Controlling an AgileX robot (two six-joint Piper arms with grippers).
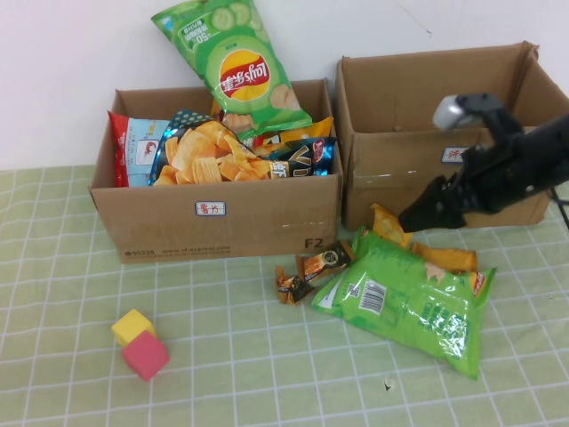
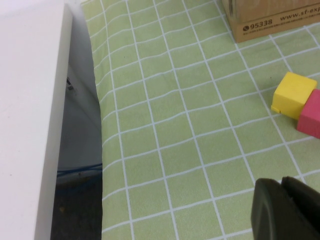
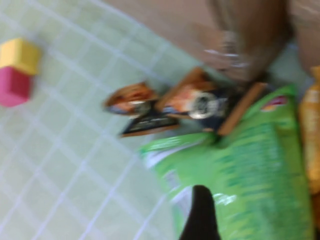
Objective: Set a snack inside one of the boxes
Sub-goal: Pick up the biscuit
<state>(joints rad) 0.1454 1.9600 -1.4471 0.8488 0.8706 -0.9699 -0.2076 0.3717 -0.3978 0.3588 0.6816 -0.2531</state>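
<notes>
The high view shows two cardboard boxes at the far side of the worktop (image 1: 71, 374), which has a green checked cloth. The left box (image 1: 222, 218) is full of snack bags, and a green chips bag (image 1: 236, 62) stands up out of it against the wall. The right box (image 1: 444, 84) looks empty from here, as far as its inside can be seen. In front of the boxes, to the right, a big green bag (image 1: 409, 298) lies flat on the worktop, with small brown packets (image 1: 311, 267) just beside it on the left and an orange bag (image 1: 440, 253) partly under its far edge. The right hand (image 1: 418, 216) hangs just above the far end of the green bag, in front of the right box; I cannot tell how far it is open, and it holds nothing that I can see. The right wrist view shows the green bag (image 3: 250, 170) and brown packets (image 3: 170, 102) from close, and only one dark fingertip (image 3: 200, 215). The left hand (image 2: 285, 210) is seen only in the left wrist view, low over the near left worktop, its jaws close together with nothing between them. A yellow block (image 1: 132, 326) touches a red block (image 1: 146, 355) at near left.
</notes>
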